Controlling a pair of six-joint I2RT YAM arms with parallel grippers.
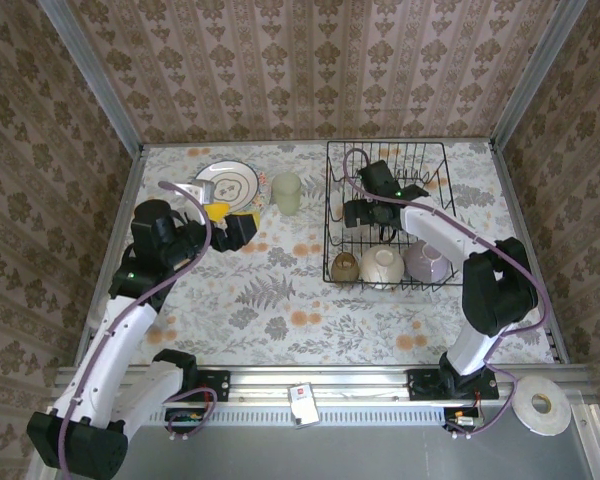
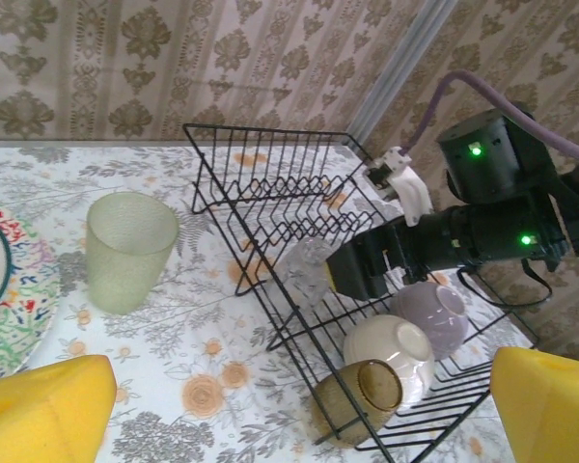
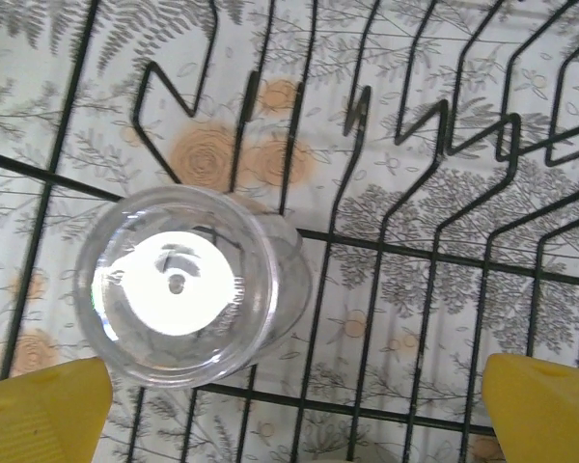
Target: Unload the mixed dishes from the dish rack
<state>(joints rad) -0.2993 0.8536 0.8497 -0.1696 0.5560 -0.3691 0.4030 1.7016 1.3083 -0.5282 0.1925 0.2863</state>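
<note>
damask-papered walls [image 1: 310, 70], floral tablecloth [image 1: 280, 305]

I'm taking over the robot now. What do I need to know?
Left tool: open, empty, near the floral plate.
Right tool: open, empty, above the clear glass in the dish rack.
Done: floral plate and pale green glass are out on the table.
Left: clear glass, brown cup, cream bowl and lavender bowl are in the rack.

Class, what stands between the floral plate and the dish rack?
A pale green glass, upright, touching neither the plate nor the rack, in the top view.
</note>
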